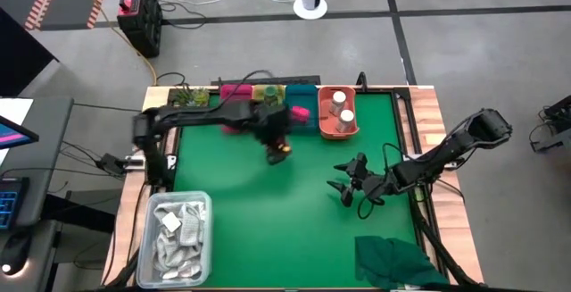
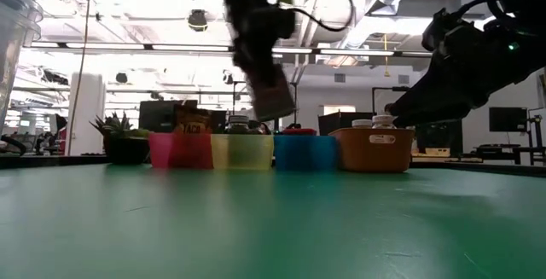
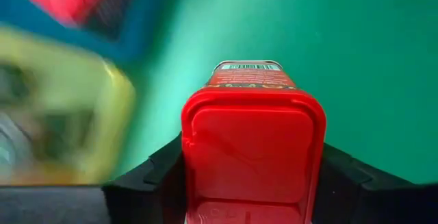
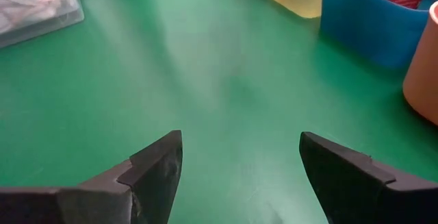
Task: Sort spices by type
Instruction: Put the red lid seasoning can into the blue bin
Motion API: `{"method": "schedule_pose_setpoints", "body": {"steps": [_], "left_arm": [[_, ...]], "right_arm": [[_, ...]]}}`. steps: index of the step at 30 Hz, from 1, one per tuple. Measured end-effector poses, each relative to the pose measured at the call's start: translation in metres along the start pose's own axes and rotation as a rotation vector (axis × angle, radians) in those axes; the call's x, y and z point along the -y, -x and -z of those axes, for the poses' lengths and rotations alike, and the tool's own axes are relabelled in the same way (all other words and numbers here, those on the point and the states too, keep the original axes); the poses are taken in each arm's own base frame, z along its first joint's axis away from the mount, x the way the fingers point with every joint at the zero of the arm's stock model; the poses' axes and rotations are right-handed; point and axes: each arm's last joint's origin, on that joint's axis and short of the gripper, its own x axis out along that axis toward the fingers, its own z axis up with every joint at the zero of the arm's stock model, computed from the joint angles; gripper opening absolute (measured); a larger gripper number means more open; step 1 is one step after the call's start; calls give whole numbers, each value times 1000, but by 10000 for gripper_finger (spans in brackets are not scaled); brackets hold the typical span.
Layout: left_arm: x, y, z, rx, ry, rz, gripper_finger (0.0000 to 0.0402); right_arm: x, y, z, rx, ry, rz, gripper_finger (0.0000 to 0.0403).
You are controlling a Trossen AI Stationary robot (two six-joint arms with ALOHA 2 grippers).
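My left gripper [image 1: 278, 145] hangs above the green mat in front of the yellow and blue bins, shut on a spice container with a red rectangular lid [image 3: 253, 135]. In the low view the container [image 2: 275, 100] is well above the mat. Two white-capped jars [image 1: 340, 104] stand in the orange bin [image 1: 338, 132]. A red-lidded spice container is in the blue bin [image 1: 302, 89]. My right gripper [image 1: 346, 185] is open and low over the mat's right half, holding nothing [image 4: 239, 162]. My left gripper pinches the container at its red-lidded end [image 3: 198, 162], one finger [image 3: 154, 176] on each long side. The container points away from the wrist along the fingers, its barcode end [image 3: 250, 66] free. It is lifted clear of the mat.
Pink [image 2: 181, 151], yellow [image 2: 243, 151], blue [image 2: 305, 153] and orange [image 2: 373, 148] bins line the mat's far edge. A clear tub of white packets [image 1: 178, 229] stands at the near left. A dark green cloth [image 1: 397, 261] lies at the near right. A plant [image 1: 190, 97] sits far left.
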Motion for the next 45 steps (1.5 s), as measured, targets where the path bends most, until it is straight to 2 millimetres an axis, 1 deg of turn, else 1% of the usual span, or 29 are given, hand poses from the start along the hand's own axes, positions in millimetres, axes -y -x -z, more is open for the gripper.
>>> {"method": "schedule_pose_setpoints", "body": {"steps": [2, 4, 7, 9, 12, 18, 20, 23, 27, 30, 32, 35, 38, 41, 45], "left_arm": [[-8, -4, -21, 20, -56, -24, 216], [-16, -7, -39, 50, -103, -48, 219], [-31, -11, -56, 89, -144, -98, 214], [-42, -16, -64, 121, -159, -115, 209], [-57, -18, -73, 203, -185, -147, 210], [-83, -9, -90, 385, -225, -240, 212], [-93, -8, -93, 414, -258, -275, 212], [-108, -17, -94, 406, -307, -319, 212], [-127, -47, -90, 329, -332, -329, 212], [-136, -63, -90, 317, -339, -337, 212], [-140, -66, -89, 311, -351, -342, 212], [-145, -77, -88, 296, -367, -342, 213], [-151, -90, -82, 241, -351, -311, 213], [-153, -92, -78, 214, -351, -287, 213], [-153, -93, -79, 218, -317, -293, 213]], "right_arm": [[0, 0, 0, -2, 2, -3, 317], [-1, 1, 1, -3, 0, -5, 317], [-1, 1, 2, -9, 2, -6, 317], [-1, 1, 2, -8, 1, -6, 317], [-1, 1, 1, -7, -2, -7, 317], [-1, 1, 1, -5, -6, -8, 317], [-1, 1, 1, -2, -8, -10, 317], [-2, 1, 1, -2, -8, -10, 317], [-2, 1, 0, 3, -13, -14, 317], [-2, 1, 0, 9, -12, -17, 317], [-2, 1, -1, 13, -15, -19, 317], [-2, 1, -1, 11, -12, -17, 317], [-2, 1, 0, 9, -8, -15, 317], [-2, 1, 0, 7, -6, -15, 317], [-2, 1, 0, 5, -4, -13, 317]]}}
